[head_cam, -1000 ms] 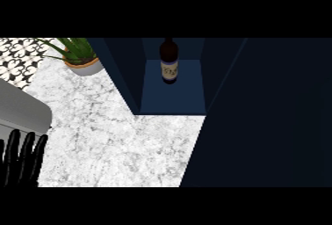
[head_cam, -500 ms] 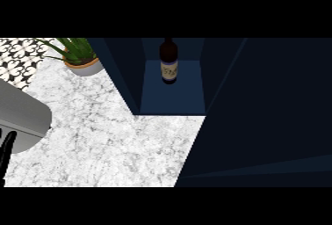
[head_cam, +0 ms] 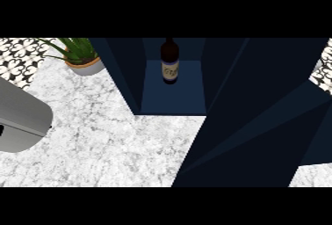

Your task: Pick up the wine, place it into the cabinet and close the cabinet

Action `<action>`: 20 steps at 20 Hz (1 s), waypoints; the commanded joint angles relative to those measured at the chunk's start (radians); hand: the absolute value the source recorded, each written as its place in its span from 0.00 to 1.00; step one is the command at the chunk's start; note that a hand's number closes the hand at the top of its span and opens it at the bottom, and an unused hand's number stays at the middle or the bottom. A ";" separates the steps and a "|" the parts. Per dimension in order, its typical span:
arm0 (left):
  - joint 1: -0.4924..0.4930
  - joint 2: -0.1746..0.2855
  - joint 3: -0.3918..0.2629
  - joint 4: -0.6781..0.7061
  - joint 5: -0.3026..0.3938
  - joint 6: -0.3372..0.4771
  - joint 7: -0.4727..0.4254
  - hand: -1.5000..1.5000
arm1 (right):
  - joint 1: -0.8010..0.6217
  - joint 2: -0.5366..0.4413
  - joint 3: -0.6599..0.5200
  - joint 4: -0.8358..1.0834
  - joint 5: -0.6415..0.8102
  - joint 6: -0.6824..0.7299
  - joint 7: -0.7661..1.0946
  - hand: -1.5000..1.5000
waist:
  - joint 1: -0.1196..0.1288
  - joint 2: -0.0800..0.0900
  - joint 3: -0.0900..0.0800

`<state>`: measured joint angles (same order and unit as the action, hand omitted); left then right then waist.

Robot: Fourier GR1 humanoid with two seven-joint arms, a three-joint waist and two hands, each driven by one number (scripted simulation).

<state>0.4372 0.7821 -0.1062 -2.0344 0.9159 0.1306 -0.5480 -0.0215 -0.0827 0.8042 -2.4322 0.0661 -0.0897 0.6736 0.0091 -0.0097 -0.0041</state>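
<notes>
In the cabinet [head_cam: 175,100], wine [head_cam: 170,61]; plant [head_cam: 81,55] alongside.

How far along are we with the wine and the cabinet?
Done: the wine bottle stands upright inside the cabinet. In hand: nothing that shows; only a grey appliance is at the left edge, with no robot hand clearly visible. Left: closing the cabinet door, which stands open at the right, leaving the bottle in plain sight.

We saw the wine bottle [head_cam: 169,61] standing upright inside the dark-blue cabinet [head_cam: 183,99], toward its back. The cabinet door [head_cam: 259,132] slanted across the right side of the marble counter [head_cam: 110,145]. A potted plant [head_cam: 81,57] stood at the upper left, just beside the cabinet. A grey appliance [head_cam: 19,116] lay at the left edge.
</notes>
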 commanded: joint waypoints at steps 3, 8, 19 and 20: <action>0.019 -0.010 0.030 -0.026 0.040 -0.038 0.028 0.00 | -0.247 0.079 0.198 0.093 0.134 -0.214 0.043 1.00 | 0.013 0.000 0.000; -0.077 -0.027 0.019 0.051 0.046 -0.070 0.051 0.00 | -0.421 0.076 0.152 0.201 0.077 -0.309 0.058 1.00 | 0.007 0.009 -0.001; -0.126 -0.072 -0.009 0.025 0.021 0.004 0.104 0.00 | -0.828 0.079 -0.069 0.521 -0.191 -0.451 -0.006 1.00 | 0.040 0.018 0.001; -0.128 -0.065 -0.012 0.020 0.011 -0.009 0.114 0.00 | -0.917 0.080 -0.124 0.508 -0.246 -0.442 0.035 1.00 | 0.033 0.014 0.002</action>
<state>0.3259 0.7330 -0.1102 -2.0377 0.9430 0.1342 -0.4377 -0.7472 -0.0478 0.7696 -2.0687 -0.0846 -0.4984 0.7319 0.0424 0.0038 -0.0033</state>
